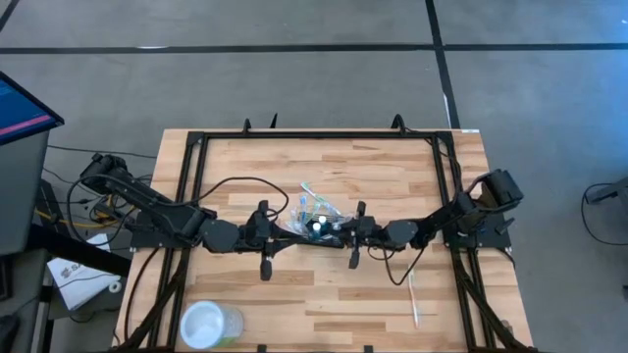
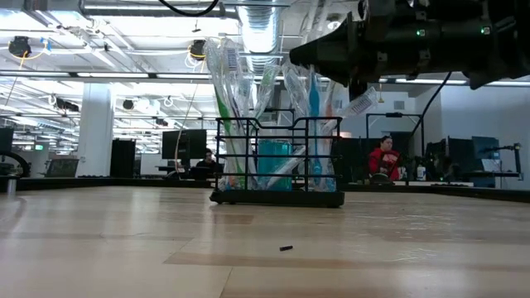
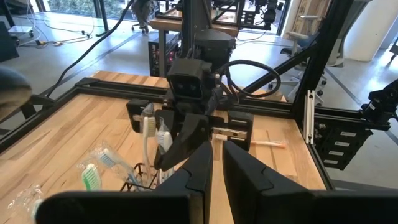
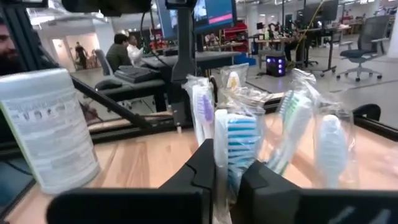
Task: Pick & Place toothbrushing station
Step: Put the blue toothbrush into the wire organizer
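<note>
The toothbrushing station [image 2: 277, 165], a black wire caddy, stands on its base at the table's middle [image 1: 319, 224] with several wrapped toothbrushes upright in it. My right gripper [image 4: 233, 177] reaches level over it from the table's right [image 1: 340, 231] and is shut on a wrapped toothbrush [image 4: 239, 146] with blue and white bristles. My left gripper [image 3: 217, 168] hovers just left of the caddy [image 1: 292, 236]. It is raised and shut, and nothing is between its fingers. My right gripper pinches the wrapped toothbrush just below its bristled head [image 4: 231, 163] between its two fingers. The fingers come level from the table's right and lie across the brush. The brush stands upright, head up. The fingers hide its lower part.
A white canister stands near the front left corner. A loose toothbrush [image 1: 414, 296] lies on the wood at the front right. A black frame [image 1: 314, 134] rims the table. A small dark bit [image 2: 286, 247] lies in front.
</note>
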You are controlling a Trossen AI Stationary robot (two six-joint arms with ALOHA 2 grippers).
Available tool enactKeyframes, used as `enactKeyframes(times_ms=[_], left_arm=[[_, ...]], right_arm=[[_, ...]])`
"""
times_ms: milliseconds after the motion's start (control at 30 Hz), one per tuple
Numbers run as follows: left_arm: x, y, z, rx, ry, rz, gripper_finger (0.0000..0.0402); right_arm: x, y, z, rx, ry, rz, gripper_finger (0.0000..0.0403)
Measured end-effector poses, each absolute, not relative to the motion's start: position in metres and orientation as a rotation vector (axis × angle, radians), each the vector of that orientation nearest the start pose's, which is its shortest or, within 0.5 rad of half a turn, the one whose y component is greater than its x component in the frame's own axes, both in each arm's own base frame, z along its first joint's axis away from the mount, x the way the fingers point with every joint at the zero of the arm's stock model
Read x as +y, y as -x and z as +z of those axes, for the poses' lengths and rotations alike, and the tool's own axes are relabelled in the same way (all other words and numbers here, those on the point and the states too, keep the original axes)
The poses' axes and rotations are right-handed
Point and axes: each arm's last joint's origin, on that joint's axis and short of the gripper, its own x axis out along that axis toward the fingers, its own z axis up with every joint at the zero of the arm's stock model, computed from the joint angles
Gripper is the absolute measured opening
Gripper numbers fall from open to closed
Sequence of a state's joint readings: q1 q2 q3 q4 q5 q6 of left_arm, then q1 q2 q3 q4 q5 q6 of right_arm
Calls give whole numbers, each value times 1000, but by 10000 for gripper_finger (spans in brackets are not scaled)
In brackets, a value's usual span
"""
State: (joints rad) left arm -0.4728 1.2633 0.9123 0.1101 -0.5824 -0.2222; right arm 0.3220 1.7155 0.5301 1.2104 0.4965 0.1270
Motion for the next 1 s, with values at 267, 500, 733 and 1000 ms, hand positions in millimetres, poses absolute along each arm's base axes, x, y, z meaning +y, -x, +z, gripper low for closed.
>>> enactKeyframes(times_ms=[267, 500, 733, 1000], left_arm=[[-113, -256, 305, 198, 98, 132, 30], [-113, -257, 305, 199, 97, 135, 30], [-113, -257, 305, 200, 91, 135, 30], [-112, -257, 305, 201, 89, 135, 30]], right_arm=[[89, -286, 159, 10, -114, -147, 62], [89, -286, 160, 0, -103, -147, 75], [92, -279, 180, -40, -85, -127, 84], [93, -255, 208, 82, -60, -103, 82]])
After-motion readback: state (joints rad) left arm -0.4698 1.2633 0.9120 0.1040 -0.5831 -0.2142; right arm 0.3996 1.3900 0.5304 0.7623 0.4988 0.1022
